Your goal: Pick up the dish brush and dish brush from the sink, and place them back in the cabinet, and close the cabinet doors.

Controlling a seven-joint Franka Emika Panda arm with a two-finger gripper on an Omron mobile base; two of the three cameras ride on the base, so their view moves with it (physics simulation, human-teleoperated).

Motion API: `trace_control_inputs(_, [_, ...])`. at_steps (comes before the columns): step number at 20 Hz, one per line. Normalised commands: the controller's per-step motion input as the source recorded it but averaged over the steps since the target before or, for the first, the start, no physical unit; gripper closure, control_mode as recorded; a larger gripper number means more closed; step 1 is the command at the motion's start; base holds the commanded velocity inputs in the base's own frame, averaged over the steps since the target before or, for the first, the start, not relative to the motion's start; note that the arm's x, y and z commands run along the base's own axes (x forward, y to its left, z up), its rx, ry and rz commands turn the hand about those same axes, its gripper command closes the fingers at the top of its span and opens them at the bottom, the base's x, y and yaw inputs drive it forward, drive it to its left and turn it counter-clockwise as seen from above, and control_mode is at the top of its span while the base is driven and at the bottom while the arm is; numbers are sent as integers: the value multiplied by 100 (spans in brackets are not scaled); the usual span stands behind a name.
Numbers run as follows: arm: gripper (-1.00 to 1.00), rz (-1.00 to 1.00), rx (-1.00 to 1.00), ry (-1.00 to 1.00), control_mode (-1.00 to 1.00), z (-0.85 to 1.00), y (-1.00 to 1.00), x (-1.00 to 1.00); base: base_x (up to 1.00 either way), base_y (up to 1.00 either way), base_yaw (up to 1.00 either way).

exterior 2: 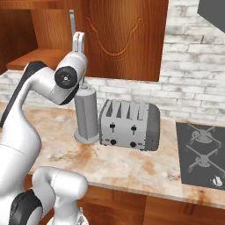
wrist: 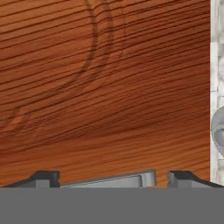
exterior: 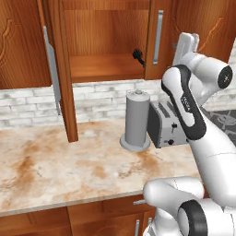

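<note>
The cabinet (exterior: 108,69) stands open above the counter, and a black dish brush (exterior: 137,55) lies at the right end of its shelf. Its left door (exterior: 64,69) is swung out edge-on. The right door (exterior: 161,64) is closed, with its silver handle (exterior: 159,37) showing. My hand (exterior: 186,44) is raised in front of that door. In the hand view my gripper (wrist: 114,178) is open, close against carved wood (wrist: 105,87), with a piece of silver handle (wrist: 109,179) between the fingertips (wrist: 43,177). The sink is out of view.
A grey cylinder on a round base (exterior: 137,122) stands on the marbled counter (exterior: 69,166) beneath my hand, beside a silver toaster (exterior 2: 129,125). A dark hob (exterior 2: 202,154) lies to the right. A white brick wall (exterior 2: 193,88) runs behind.
</note>
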Motion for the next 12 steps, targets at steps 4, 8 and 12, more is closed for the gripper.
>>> trace_control_inputs(4, [-100, -17, 0, 6, -100, 5, 0, -68, 0, 0, 0])
trace_control_inputs(8, [-100, -10, -1, 0, -100, 2, 1, -72, 0, 0, 0])
trace_control_inputs(12, [-100, -10, -1, 0, -100, 13, 7, -74, 0, 0, 0])
